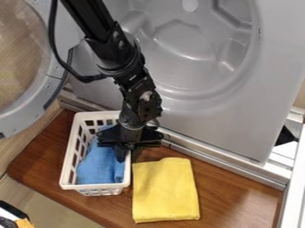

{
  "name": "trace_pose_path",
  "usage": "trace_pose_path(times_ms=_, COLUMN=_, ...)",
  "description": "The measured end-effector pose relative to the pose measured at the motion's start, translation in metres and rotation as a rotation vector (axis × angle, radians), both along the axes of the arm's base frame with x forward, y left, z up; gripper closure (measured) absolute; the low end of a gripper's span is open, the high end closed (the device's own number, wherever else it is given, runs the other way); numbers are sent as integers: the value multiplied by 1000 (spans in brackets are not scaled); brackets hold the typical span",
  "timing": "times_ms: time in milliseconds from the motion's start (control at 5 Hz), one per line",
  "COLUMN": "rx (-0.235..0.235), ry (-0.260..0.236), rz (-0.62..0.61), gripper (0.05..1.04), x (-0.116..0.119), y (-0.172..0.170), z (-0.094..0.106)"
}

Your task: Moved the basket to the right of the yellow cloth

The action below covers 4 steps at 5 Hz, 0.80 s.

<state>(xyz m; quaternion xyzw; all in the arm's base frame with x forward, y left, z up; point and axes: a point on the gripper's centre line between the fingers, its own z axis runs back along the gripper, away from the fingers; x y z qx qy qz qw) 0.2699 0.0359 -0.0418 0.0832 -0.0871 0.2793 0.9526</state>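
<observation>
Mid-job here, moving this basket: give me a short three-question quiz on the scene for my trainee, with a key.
1. Multiple choice: what colour is the folded cloth inside the white basket?
a) green
b) blue
c) red

2. True or false: in the camera view, the white basket stands to the left of the yellow cloth.

3. Fill in the blank: in the camera view, the claw is at the ____ long side of the white basket.

Key: 1 b; 2 true; 3 right

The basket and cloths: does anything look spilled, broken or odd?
Nothing stands out: the basket is upright, the blue cloth lies inside, the yellow cloth lies flat beside the basket, with no visible spill or damage.
</observation>
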Motion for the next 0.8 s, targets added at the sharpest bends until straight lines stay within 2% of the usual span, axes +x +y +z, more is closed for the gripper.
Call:
trace_pose_path(times_ms=200, rx=-10, ry=-13, rz=3, gripper=972, x=-3, y=-1, z=6)
trace_pose_path(times_ms=400, rx=54, ry=12, rz=54, gripper=993, x=-9, y=9, z=12)
trace_pose_path(times_ms=600, rx=41, ry=-4, rz=146, gripper=993, x=-12, y=26, z=25)
trace_pose_path(times_ms=800, rx=-11, ry=-38, rz=94, gripper=994, x=-6, y=4, z=43)
